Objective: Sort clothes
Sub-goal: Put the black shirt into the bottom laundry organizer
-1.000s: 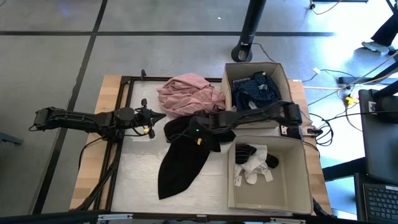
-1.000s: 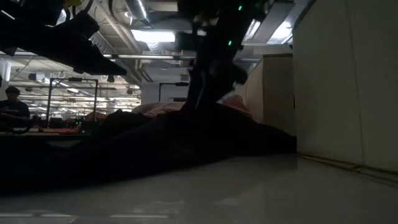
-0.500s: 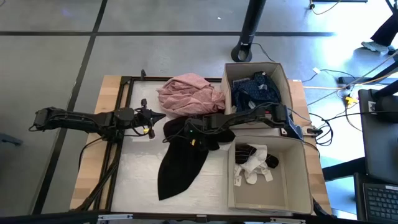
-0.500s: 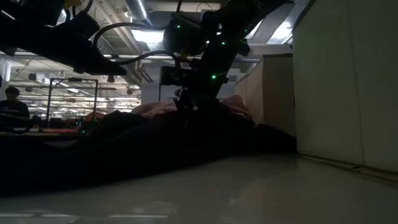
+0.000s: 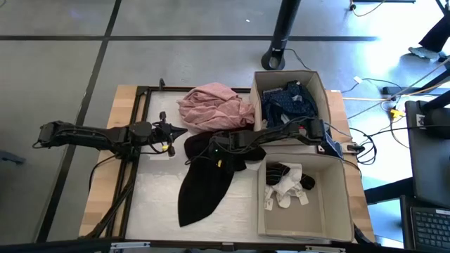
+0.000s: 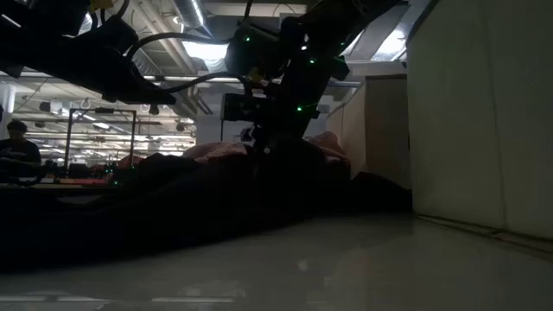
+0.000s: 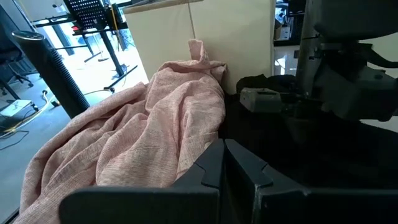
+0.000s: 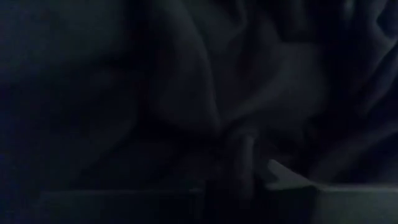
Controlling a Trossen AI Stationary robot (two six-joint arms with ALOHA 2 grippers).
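A black piece (image 5: 204, 176) lies spread on the table, its far end bunched beside a pink piece (image 5: 214, 105). My right gripper (image 5: 212, 147) reaches in from the right and is down on that bunched end, shut on a fold (image 8: 245, 146); the low view shows it (image 6: 262, 149) set into the dark cloth. My left gripper (image 5: 172, 133) hovers shut at the table's left, its fingers (image 7: 224, 165) pointing at the pink piece (image 7: 143, 130). A plaid and navy heap (image 5: 288, 98) fills the far box, and white and black socks (image 5: 285, 186) lie in the near box. My right gripper pinches a raised fold of the black piece (image 8: 245, 140) near its far, bunched end, between its two fingers. It comes at the cloth from above, slanting in from the table's right. One layer or several, I cannot tell. The rest of the piece lies slack on the table.
Two beige cardboard boxes stand along the right side, the far one (image 5: 320, 81) and the near one (image 5: 337, 211). A black frame (image 5: 140, 112) runs round the white work surface. Bare table shows at the near left. A person sits far off in the room (image 6: 15, 142).
My right gripper has gone a little toward the table's left and down onto the far end of the black piece, whose bunched top has gathered slightly under it. The rest of the piece has stayed where it was.
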